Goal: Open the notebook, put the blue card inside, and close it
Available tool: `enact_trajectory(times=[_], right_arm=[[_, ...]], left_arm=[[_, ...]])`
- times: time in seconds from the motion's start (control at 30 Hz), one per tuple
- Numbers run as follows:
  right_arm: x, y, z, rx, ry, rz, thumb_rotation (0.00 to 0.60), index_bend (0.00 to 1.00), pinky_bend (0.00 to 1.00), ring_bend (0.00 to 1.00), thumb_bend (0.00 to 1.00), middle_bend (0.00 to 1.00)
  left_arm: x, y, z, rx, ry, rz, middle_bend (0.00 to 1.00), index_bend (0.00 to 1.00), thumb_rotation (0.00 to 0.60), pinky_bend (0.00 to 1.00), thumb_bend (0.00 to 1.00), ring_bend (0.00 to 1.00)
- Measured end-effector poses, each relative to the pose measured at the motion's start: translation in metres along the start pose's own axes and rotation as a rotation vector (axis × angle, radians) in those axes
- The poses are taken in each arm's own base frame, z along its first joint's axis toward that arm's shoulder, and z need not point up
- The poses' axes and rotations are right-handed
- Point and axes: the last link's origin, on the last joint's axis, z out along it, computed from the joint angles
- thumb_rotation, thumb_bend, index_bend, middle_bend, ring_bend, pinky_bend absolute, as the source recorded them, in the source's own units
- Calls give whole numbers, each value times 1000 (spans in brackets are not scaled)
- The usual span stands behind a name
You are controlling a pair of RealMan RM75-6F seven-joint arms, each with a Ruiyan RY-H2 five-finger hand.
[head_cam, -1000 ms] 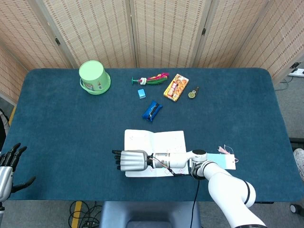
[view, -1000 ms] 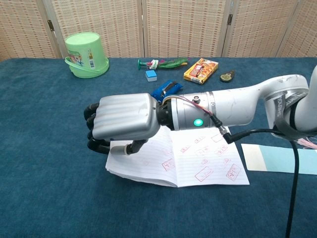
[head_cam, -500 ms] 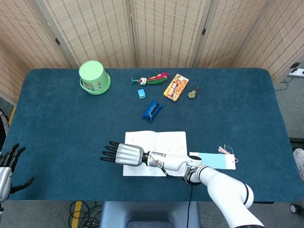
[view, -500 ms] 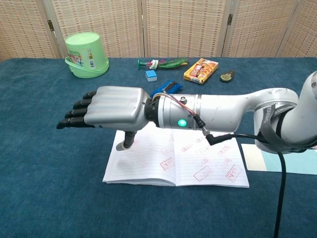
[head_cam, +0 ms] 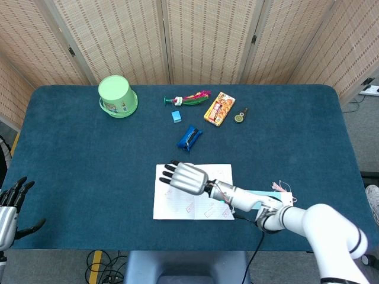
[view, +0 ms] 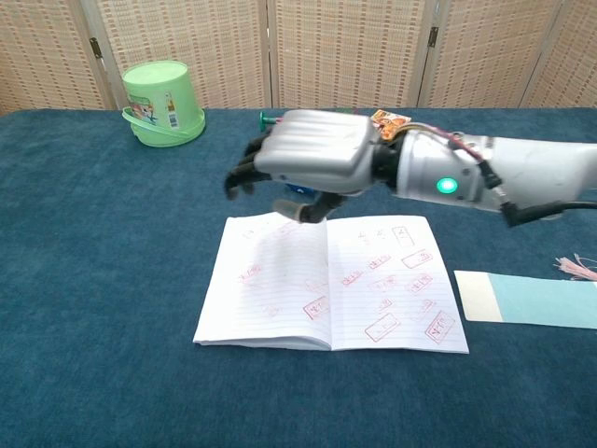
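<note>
The notebook (view: 331, 294) is seen lying open at lower centre, and the blue card (view: 532, 301) lies flat at lower right, just beside it. Above the pages, the right hand (view: 312, 159) is held empty, fingers loosely spread. A thin flat card could slip when pinched. The left hand (head_cam: 12, 204) is parked at the lower left edge, open.

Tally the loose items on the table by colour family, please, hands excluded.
Green: 1, the upturned green bucket
Blue: 3, the blue card, small blue block, blue packet
White: 1, the open notebook
Orange: 1, the snack box
Multicolour: 1, the toy bundle
Dark/brass: 1, the small round trinket
Total: 8
</note>
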Motion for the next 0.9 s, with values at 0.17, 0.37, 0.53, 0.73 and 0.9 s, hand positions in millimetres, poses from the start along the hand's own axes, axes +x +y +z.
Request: enact_trajectory(times=[0.17,0.37,0.53,0.73,0.9], right_arm=[[-6,17,-54,-145,-55,40,600,351,393,287,257,383],[-9,22,-110,-337,-86,108,600,351,398,287,138,385],[-11,22,-153,-481,-120,151,600,351,399,287,81,351],[-17,13,-205,-663,-178,241,600,352,366,191,72,225],[-29,0,-232,-744,-257,312,600,311,278,105,58,157]], left_arm=[[-1,3,2,-14,0,-3,86,147,600,218,168,181],[-1,7,5,-27,1,-7,86,147,600,218,168,181],[-1,11,9,-46,1,-10,86,147,600,218,167,181],[-1,16,12,-61,-5,-13,84,147,600,218,168,181],[-3,20,13,-76,-13,-17,80,147,600,218,168,181]])
